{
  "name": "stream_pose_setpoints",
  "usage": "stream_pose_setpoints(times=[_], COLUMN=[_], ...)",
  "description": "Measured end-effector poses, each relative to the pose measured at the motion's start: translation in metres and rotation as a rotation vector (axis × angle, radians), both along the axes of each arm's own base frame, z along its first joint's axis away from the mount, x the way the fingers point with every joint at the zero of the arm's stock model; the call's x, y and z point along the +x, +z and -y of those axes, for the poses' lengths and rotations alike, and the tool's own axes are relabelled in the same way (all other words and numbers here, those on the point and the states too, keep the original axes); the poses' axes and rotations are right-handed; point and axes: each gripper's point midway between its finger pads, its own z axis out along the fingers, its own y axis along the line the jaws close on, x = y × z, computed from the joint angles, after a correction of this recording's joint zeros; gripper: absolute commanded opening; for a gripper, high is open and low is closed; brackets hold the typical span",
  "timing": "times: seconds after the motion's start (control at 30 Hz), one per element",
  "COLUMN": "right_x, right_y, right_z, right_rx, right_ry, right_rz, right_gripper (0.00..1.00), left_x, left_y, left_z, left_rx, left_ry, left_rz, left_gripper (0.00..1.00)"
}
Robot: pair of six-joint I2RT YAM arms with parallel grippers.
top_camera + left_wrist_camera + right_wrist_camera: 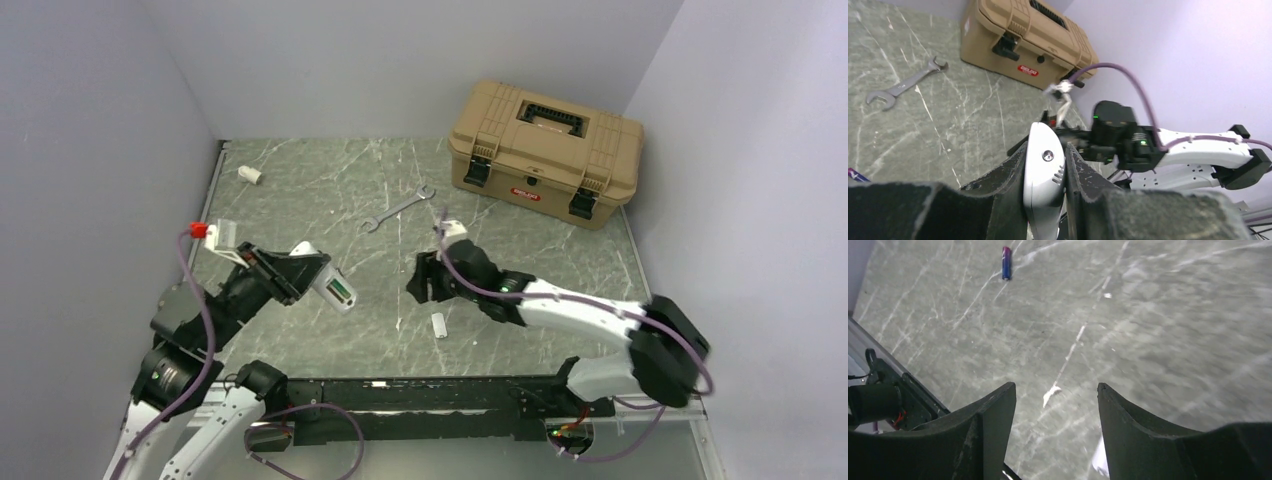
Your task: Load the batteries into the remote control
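Holding steady matters: the left gripper (1046,150) is clamped on the remote control (1043,185), white and slim, held above the table (1148,315) with what looks like a green battery (343,291) in its recess. The right gripper (1054,386), jaws apart and empty, should descend squarely over the dark blue-purple battery (1006,262) lying on the table.
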Motion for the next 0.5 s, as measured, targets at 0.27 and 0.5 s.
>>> stream_pose_setpoints(times=[0.27,0.5], right_x=[0.031,0.049], right_y=[-0.044,-0.070], right_z=[-0.093,-0.155], right_rx=[-0.027,-0.042], right_ry=[0.153,0.221], right_rz=[-0.129,-0.157], right_gripper=[0.65,0.55], left_x=[-0.011,-0.015], left_y=[-0.002,-0.007], left_z=[-0.020,-0.023], left_rx=[0.001,0.011], left_ry=[0.078,0.081], left_rz=[-0.013,-0.031], left_gripper=[0.00,0.00])
